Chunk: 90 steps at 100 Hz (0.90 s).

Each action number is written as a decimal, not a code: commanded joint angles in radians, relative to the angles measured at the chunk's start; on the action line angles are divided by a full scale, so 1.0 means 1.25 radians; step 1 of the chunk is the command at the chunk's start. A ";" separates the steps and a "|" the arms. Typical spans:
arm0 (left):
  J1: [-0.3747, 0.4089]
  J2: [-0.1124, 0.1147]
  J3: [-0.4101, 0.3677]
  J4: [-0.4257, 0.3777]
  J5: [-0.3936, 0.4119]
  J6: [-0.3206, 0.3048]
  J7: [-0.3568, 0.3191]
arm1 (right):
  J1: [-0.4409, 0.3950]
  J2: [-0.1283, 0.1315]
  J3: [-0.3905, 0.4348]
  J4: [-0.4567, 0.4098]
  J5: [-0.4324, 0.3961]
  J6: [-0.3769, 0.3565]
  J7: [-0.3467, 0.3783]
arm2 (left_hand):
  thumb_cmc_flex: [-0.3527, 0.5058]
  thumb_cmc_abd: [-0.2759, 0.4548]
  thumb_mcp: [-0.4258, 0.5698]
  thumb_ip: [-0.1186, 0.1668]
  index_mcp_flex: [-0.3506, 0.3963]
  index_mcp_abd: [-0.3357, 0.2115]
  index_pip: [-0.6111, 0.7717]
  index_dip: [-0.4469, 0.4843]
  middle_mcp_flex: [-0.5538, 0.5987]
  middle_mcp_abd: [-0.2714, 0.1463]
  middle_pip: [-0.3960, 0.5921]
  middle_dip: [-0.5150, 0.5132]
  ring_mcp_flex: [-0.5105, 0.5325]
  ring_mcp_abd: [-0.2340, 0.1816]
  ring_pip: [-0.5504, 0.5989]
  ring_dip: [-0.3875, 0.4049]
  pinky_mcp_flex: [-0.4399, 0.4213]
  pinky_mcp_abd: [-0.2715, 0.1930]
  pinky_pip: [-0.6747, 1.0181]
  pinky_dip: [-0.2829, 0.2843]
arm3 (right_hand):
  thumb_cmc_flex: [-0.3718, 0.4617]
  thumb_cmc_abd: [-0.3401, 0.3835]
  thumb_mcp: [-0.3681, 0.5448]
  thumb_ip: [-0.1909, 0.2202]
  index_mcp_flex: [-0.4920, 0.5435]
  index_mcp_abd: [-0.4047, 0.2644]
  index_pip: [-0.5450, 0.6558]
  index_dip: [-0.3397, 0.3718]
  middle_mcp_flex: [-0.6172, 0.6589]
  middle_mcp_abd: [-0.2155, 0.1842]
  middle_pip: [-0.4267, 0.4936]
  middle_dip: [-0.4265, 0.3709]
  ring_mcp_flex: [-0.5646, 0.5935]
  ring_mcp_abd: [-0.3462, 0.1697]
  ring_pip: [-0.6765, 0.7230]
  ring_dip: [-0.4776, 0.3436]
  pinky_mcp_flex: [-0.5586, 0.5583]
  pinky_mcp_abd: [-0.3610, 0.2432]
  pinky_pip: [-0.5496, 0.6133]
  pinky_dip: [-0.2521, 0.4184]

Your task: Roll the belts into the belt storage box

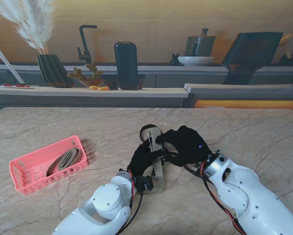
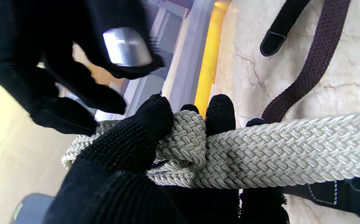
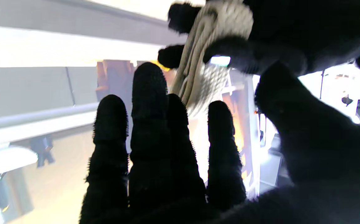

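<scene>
Near the middle of the marble table [image 1: 244,132], the black-gloved left hand [image 1: 142,157] was closed around a pale braided belt [image 2: 260,149], folded at its end. The right hand [image 1: 185,144] hovered just beside it, fingers [image 3: 149,124] extended and holding nothing. At the left, a pink storage box [image 1: 24,178] held one rolled belt [image 1: 67,159].
</scene>
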 commanded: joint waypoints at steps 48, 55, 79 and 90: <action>-0.056 0.019 0.066 0.078 0.285 -0.083 -0.026 | -0.006 -0.001 0.081 -0.068 0.191 0.048 0.268 | 0.132 0.138 0.029 0.024 0.010 -0.094 0.174 0.196 0.044 -0.055 0.162 0.207 0.036 -0.025 0.104 0.085 -0.002 0.002 0.049 0.055 | -0.001 0.030 -0.051 0.020 -0.165 0.119 -0.146 -0.028 -0.254 0.067 -0.080 -0.021 -0.106 0.018 -0.180 -0.119 -0.014 -0.009 -0.078 -0.024; -0.060 0.022 0.072 0.084 0.308 -0.097 -0.028 | 0.006 0.000 0.072 -0.058 0.222 0.063 0.299 | 0.132 0.137 0.030 0.023 0.011 -0.094 0.173 0.201 0.045 -0.052 0.166 0.217 0.038 -0.024 0.108 0.090 -0.001 0.003 0.050 0.056 | 0.008 0.027 -0.042 0.019 -0.150 0.128 -0.159 -0.028 -0.250 0.076 -0.067 -0.014 -0.104 0.012 -0.168 -0.112 -0.009 -0.013 -0.077 -0.022; -0.069 0.030 0.084 0.097 0.371 -0.131 -0.029 | 0.044 0.012 0.048 -0.028 0.334 0.076 0.418 | 0.132 0.135 0.030 0.020 0.015 -0.098 0.173 0.211 0.050 -0.054 0.164 0.228 0.040 -0.025 0.110 0.096 0.001 0.005 0.050 0.056 | 0.044 0.048 -0.041 0.015 -0.082 0.121 -0.162 -0.013 -0.184 0.079 -0.028 0.001 -0.089 -0.013 -0.147 -0.100 0.006 -0.035 -0.069 -0.011; -0.068 0.031 0.084 0.095 0.367 -0.135 -0.031 | 0.062 0.017 0.035 -0.009 0.391 0.080 0.459 | 0.132 0.135 0.032 0.020 0.020 -0.098 0.174 0.214 0.052 -0.051 0.164 0.232 0.041 -0.023 0.108 0.097 0.000 0.006 0.047 0.055 | 0.093 0.061 -0.047 0.016 0.012 0.040 -0.090 0.030 -0.066 0.037 -0.019 0.006 -0.035 -0.020 -0.113 -0.078 0.032 -0.036 -0.051 0.003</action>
